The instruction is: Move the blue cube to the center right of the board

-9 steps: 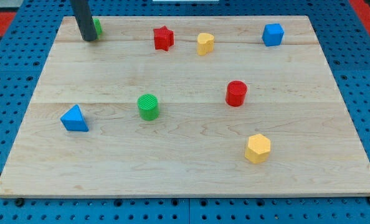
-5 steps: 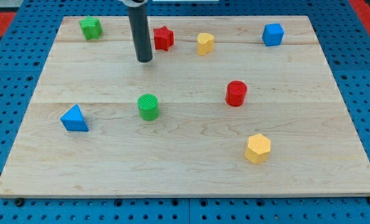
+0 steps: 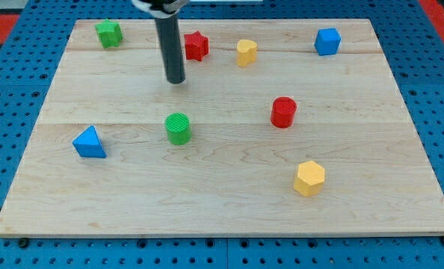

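Currently my tip (image 3: 176, 80) touches no block; the blue cube (image 3: 327, 41) lies well apart, toward the view's upper right.

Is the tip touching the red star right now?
Apart. In the camera view, my tip sits below and left of the red star, with bare board plainly visible between them.

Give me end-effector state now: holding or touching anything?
No gripper: my tip rests on bare board, touching no block, below-left of the red star, far left of the blue cube.
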You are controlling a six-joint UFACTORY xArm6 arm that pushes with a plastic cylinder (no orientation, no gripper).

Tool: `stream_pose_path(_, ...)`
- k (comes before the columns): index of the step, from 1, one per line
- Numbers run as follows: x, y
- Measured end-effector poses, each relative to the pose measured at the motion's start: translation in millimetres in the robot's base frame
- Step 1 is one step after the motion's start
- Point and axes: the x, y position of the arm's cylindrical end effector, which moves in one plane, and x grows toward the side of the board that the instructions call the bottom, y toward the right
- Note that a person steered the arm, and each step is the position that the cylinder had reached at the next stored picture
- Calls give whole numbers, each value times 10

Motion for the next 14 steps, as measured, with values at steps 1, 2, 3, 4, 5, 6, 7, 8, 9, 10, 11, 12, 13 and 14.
stream_pose_path(1,-157,626)
stream_pose_path(2,-199,816)
stream_pose_path(3,-31,950)
stream_pose_path(4,-101,1753)
stream_pose_path(5,-446,2568)
stream_pose_path(6,-523,3071)
stream_pose_path(7,-878,3240)
stream_pose_path(8,-1139,3105)
stream_pose_path(9,-1001,2321)
stream_pose_path(10,-827,2168)
stream_pose_path(11,-793,2173)
stream_pose_path(12,-754,1621)
stream_pose_path(13,-599,1380)
stream_pose_path(14,-618,2038)
